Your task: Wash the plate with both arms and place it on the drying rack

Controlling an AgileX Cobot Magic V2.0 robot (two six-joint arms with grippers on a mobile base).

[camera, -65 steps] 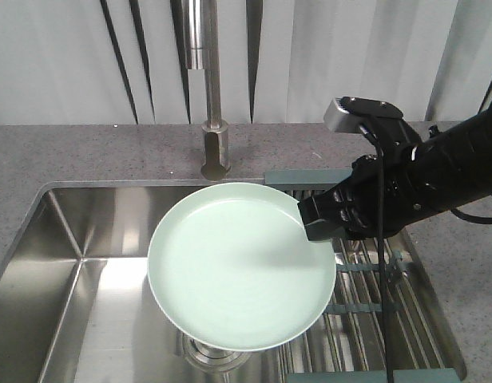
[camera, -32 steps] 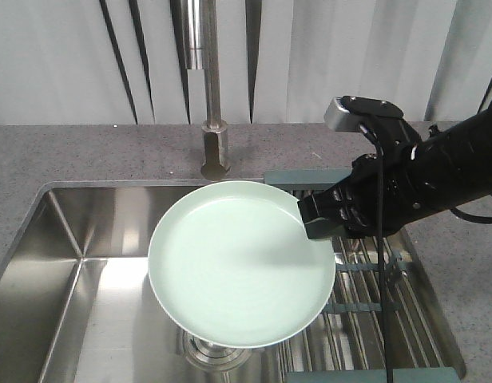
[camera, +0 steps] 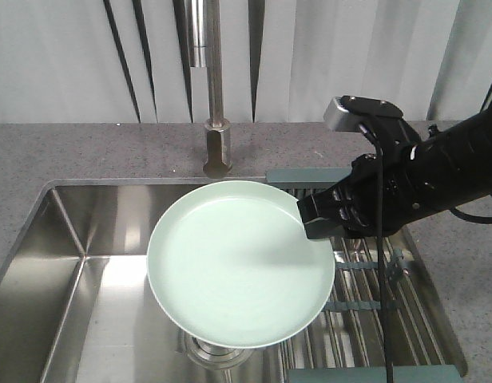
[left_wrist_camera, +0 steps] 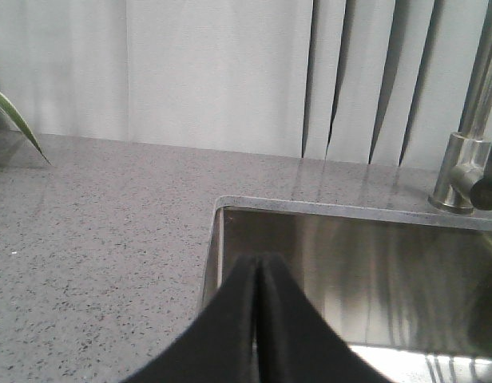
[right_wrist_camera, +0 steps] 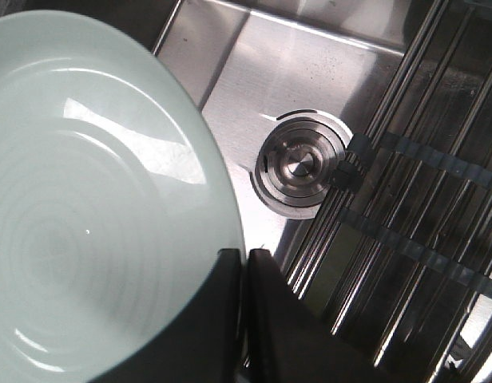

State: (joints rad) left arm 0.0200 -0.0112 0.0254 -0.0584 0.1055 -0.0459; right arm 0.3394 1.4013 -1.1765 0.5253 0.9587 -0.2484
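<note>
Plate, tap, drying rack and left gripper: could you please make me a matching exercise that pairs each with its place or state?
Things:
1 plate
2 tap
3 drying rack
4 left gripper

Places or states:
A shut, holding nothing
B upright on the counter behind the sink
C held at its rim by the right gripper, above the sink
D lying across the sink's right side

Pairs: 1-C, 2-B, 3-D, 4-A.

Pale vertical blinds hang behind a grey speckled countertop.
</note>
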